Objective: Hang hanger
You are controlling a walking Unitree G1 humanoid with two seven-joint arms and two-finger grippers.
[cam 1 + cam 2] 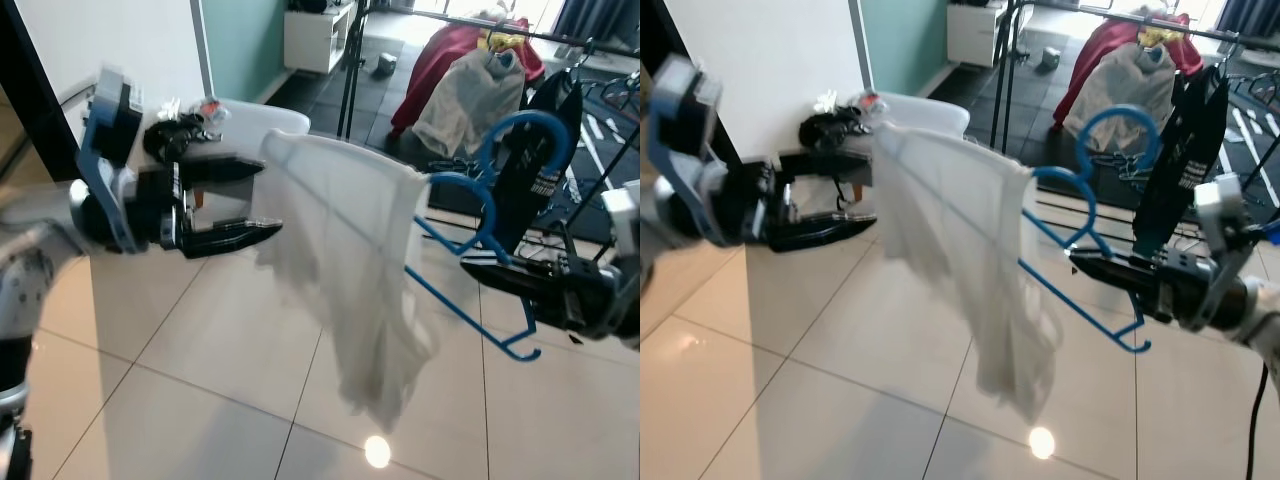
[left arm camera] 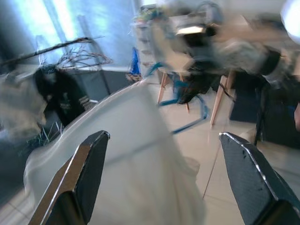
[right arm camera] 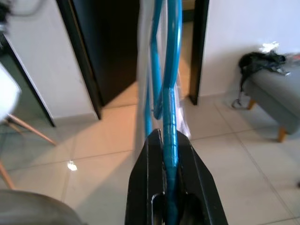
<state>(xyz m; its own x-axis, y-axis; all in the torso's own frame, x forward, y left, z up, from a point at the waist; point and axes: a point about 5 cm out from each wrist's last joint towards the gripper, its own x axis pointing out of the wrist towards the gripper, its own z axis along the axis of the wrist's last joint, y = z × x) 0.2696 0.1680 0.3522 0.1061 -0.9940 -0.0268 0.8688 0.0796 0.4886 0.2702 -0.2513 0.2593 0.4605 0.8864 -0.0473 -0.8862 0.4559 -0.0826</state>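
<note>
Above the tiled floor (image 1: 180,340), the right gripper (image 1: 485,268) is clamped on a blue hanger (image 1: 470,235) draped with a white garment (image 1: 350,260), while the left gripper (image 1: 262,203), fingers apart, sits just beside the cloth's far edge

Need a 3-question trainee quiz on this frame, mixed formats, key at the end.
1. True or false: the right gripper, jaws shut, holds the blue plastic hanger.
2. The left gripper has its jaws: A) clamped on the hanger B) open beside the white cloth garment C) closed on the black clothes rack.
3. What hangs on the hanger?

Key: 1 true; 2 B; 3 the white cloth garment, draped over it and trailing down toward the tiled floor.
</note>
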